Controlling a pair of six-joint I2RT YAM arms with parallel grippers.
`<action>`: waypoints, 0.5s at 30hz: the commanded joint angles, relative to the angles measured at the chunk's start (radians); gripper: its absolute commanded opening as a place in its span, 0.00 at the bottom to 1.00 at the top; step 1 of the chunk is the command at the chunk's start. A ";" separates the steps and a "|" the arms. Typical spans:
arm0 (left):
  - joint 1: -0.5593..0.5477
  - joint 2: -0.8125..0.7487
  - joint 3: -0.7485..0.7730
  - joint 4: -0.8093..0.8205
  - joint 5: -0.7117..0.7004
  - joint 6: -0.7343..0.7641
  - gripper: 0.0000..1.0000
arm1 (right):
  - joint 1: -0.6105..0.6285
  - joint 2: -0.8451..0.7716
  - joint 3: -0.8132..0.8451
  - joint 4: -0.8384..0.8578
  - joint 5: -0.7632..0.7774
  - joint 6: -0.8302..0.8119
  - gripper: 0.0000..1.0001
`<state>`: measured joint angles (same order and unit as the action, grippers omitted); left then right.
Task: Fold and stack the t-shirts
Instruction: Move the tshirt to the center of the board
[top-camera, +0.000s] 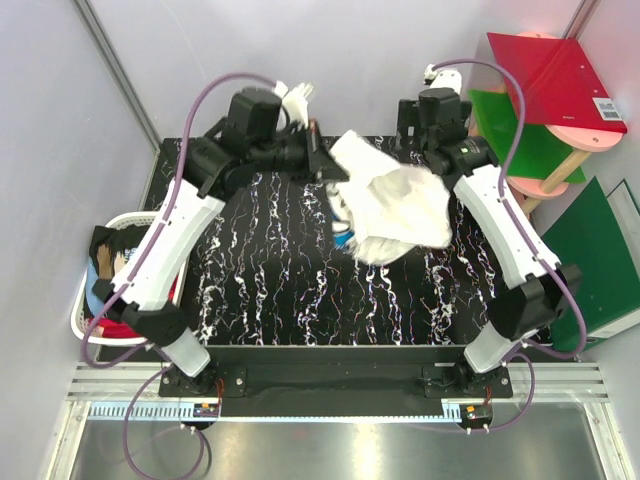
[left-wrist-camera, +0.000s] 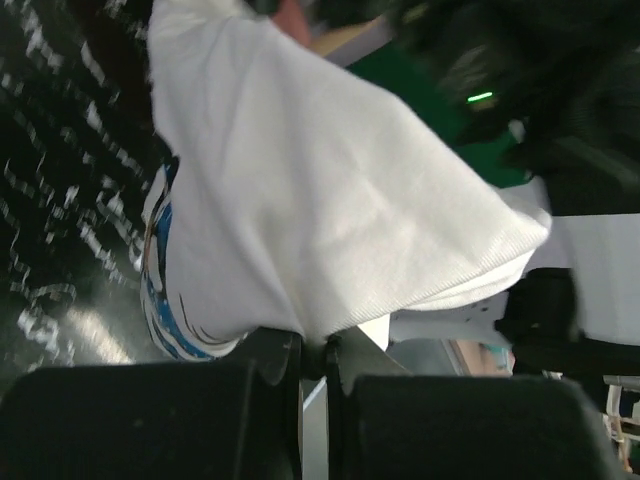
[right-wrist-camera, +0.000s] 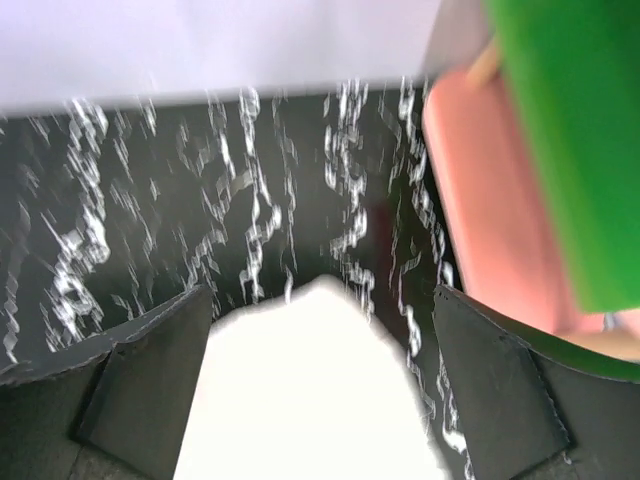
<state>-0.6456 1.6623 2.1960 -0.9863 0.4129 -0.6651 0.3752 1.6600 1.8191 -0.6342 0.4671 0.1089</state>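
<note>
Far half of the table (top-camera: 270, 285), right of centre. The white t-shirt (top-camera: 395, 205) is up off the surface, bunched and hanging from the left gripper alone.

Left gripper (left-wrist-camera: 315, 345): jaws drawn nearly together on a fold of the white cloth. From the left wrist view the shirt billows up and away from that pinch. I read this as a firm hold.

Right gripper (right-wrist-camera: 320, 292): fingers spread wide. A tongue of white cloth shows beyond them, but neither pad presses on it. In the overhead view this gripper is plainly visible beside the shirt.

The relation that counts: the shirt's long axis runs left to right, from the left pinch across toward the right arm, with the slack belly sagging toward the near side. The right jaws are empty, so that arm has no hold on the second corner. My judgement is that the next call is a release on the left side.

Risk, as I see it: the fold in the right gap is shallow and may slip out.

The hanging shirt has a blue-and-white print. More garments sit in the basket (top-camera: 84, 300) at the left edge.
</note>
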 joint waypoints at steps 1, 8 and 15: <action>0.069 -0.140 -0.315 0.069 -0.005 -0.034 0.00 | 0.007 -0.048 0.063 0.114 0.063 -0.067 1.00; 0.072 -0.133 -0.247 -0.008 -0.066 0.048 0.00 | 0.007 -0.075 0.127 0.157 0.093 -0.104 1.00; -0.092 0.124 0.000 -0.029 0.160 0.098 0.00 | 0.007 -0.135 0.118 0.179 0.134 -0.162 1.00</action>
<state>-0.6304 1.6585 2.0407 -1.0729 0.3798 -0.6121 0.3759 1.6039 1.9057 -0.5137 0.5415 -0.0055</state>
